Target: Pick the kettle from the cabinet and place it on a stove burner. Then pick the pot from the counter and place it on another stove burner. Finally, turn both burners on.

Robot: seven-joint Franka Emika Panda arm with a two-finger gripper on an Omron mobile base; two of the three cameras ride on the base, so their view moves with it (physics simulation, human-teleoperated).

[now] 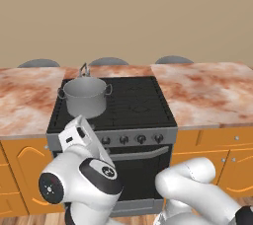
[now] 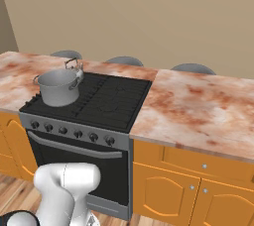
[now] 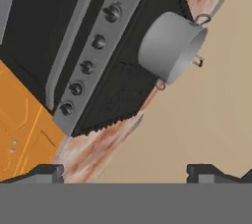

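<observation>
Left base view has the wide grey metal pot (image 1: 85, 95) on a front black burner (image 1: 81, 111), small silver kettle (image 1: 84, 71) behind it, knobs (image 1: 132, 139) apparently unturned, pincer (image 3: 125, 171) wide open, empty

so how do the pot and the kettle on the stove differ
The pot is wide and straight-sided, with small loop handles at its sides; the kettle is much smaller, with a tall upright loop handle. The pot sits on the front left burner, the kettle behind it, mostly hidden by the pot. Both are grey metal and stand on the stove.
</observation>
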